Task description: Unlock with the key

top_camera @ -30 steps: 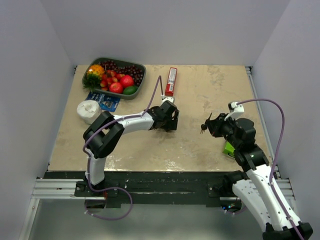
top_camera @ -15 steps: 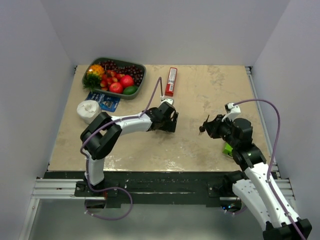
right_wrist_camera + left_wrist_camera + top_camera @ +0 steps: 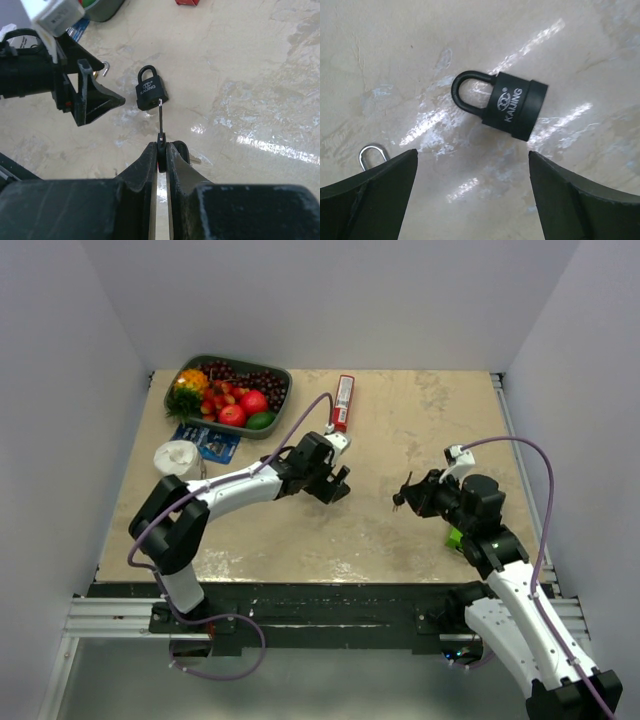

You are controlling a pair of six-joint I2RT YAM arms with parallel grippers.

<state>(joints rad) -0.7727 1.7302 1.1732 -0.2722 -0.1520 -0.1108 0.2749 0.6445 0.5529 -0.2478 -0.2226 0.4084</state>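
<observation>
Beige tabletop [image 3: 420,420] bears black padlock [image 3: 512,106], fruit tray [image 3: 287,390], red box [image 3: 342,403].

At eight o'clock in the left wrist view, a silver shackle [image 3: 372,152] shows only its loop; a left finger [image 3: 375,200] hides the rest. The right hand [image 3: 161,146] hides most of the head and ring of the key [image 3: 160,119].

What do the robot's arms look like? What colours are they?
Both are white with chunky black joints: the left arm and the right arm. A thin purple cable loops along each one. Each ends in a black gripper, the left gripper and the right gripper, with two wedge-shaped fingers.
</observation>
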